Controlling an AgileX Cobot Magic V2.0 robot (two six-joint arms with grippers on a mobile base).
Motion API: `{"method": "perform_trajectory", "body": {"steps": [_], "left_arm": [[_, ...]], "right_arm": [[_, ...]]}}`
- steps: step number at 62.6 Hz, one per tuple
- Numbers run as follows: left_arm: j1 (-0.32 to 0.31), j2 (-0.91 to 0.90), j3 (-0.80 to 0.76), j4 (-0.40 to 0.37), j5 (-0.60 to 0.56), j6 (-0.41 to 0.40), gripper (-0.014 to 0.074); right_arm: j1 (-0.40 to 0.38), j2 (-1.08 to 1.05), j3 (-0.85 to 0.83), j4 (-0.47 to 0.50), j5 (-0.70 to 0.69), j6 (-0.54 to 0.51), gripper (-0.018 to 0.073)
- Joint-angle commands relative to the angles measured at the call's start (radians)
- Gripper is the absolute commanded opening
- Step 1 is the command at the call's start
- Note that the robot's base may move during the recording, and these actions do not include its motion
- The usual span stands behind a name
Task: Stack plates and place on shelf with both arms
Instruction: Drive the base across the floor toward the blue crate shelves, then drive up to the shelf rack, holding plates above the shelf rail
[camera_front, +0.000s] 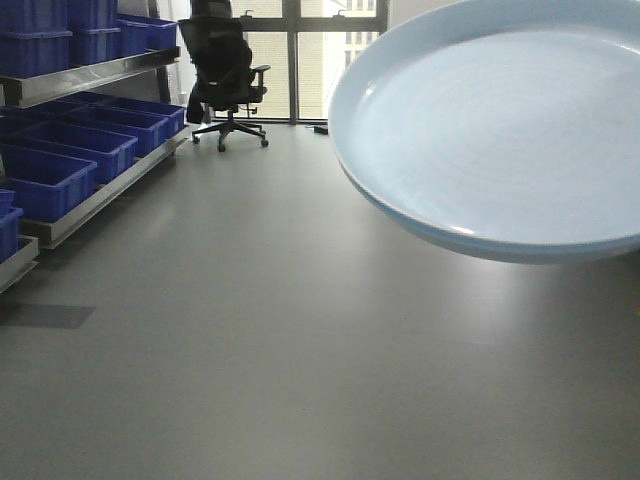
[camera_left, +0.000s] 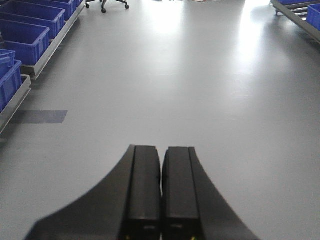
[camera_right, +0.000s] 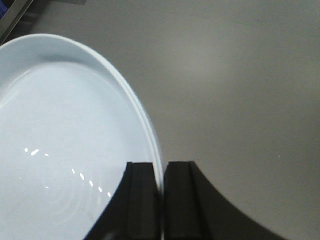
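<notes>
One wide grey floor (camera_front: 250, 330) spreads ahead of and below both pincers, bare and glossy with window glare. Long metal racks (camera_front: 90, 75) run along it to the left of the left pincer (camera_left: 161, 165), and the corner of another rack (camera_left: 300, 12) shows far ahead to its right. Tall windows (camera_front: 320, 60) close off the far end, well beyond either pincer. A black office chair (camera_front: 228, 75) stands before them, far ahead and slightly left of the left pincer. Blue plastic bins (camera_front: 45, 180) sit in rows on the racks. A dark rectangular patch (camera_left: 40, 116) lies on the floor ahead and to the left of the left pincer, close to the nearest rack. Nothing stands between either pincer and the open floor in front.

A single pale blue plate (camera_front: 500, 130) is in view, held in the air above the floor. It reaches out leftward and forward from the right pincer (camera_right: 162, 172), whose two black fingers (camera_right: 142, 200) are clenched on its rim, one on the inner side and one on the outer side. The plate's hollow face is turned upward, with a slight tilt that shows a strip of its underside in the front view. Being round, it has no long axis to name.

The left pincer is clenched with its fingers pressed together and nothing between them.
</notes>
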Motion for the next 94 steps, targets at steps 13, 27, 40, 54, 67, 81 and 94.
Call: {"method": "perform_trajectory", "body": {"steps": [13, 27, 40, 54, 67, 81, 94], "left_arm": [[0.002, 0.001, -0.032, -0.004, -0.081, 0.002, 0.0087], [0.002, 0.001, -0.032, -0.004, -0.081, 0.002, 0.0087], [0.002, 0.001, -0.032, -0.004, -0.081, 0.002, 0.0087], [0.002, 0.001, -0.032, -0.004, -0.081, 0.002, 0.0087], [0.002, 0.001, -0.032, -0.004, -0.081, 0.002, 0.0087], [0.002, 0.001, -0.032, -0.004, -0.081, 0.002, 0.0087], [0.002, 0.001, -0.032, -0.004, -0.081, 0.002, 0.0087]], "right_arm": [[-0.002, -0.016, -0.027, 0.007, -0.088, -0.006, 0.0048], [-0.002, -0.016, -0.027, 0.007, -0.088, -0.006, 0.0048], [-0.002, -0.016, -0.027, 0.007, -0.088, -0.006, 0.0048], [-0.002, -0.016, -0.027, 0.007, -0.088, -0.006, 0.0048], [-0.002, -0.016, -0.027, 0.007, -0.088, -0.006, 0.0048], [-0.002, -0.016, -0.027, 0.007, -0.088, -0.006, 0.0048], [-0.002, -0.016, -0.027, 0.007, -0.088, -0.006, 0.0048]]}}
